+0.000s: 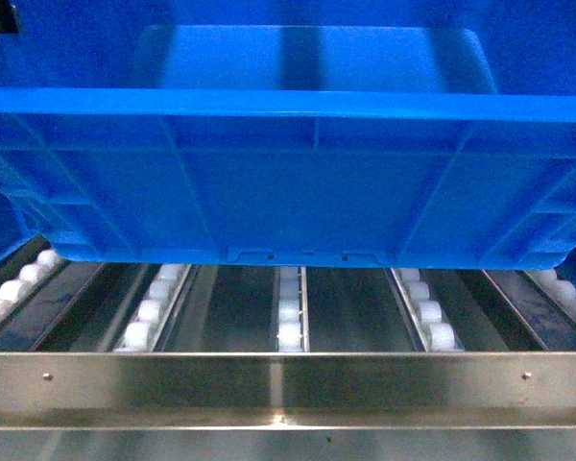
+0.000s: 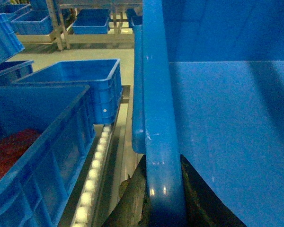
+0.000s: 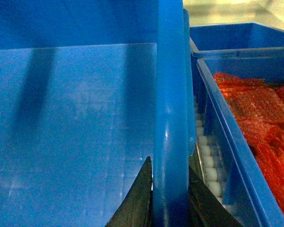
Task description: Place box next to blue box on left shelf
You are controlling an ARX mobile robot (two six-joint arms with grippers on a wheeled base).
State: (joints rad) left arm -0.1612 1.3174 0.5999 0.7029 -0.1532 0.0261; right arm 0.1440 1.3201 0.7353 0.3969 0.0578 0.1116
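Observation:
The box (image 1: 288, 182) is a large bright-blue crate that fills the upper head view, with its near bottom edge over the white rollers of the left shelf (image 1: 288, 322). I cannot tell whether it rests on them. My left gripper (image 2: 162, 157) is shut on the box's left rim (image 2: 156, 94), one dark finger on each side. My right gripper (image 3: 169, 162) is shut on the right rim (image 3: 170, 94) the same way. A blue box (image 2: 38, 156) holding red material stands on the rollers (image 2: 97, 165) to the left, a narrow gap away.
Another blue box (image 3: 246, 123) full of red bags sits close on the right, past a roller row (image 3: 206, 161). An empty blue crate (image 2: 80, 85) stands further along the left lane. A steel front rail (image 1: 288, 384) crosses below the rollers. More blue crates (image 2: 92, 21) stand on racks behind.

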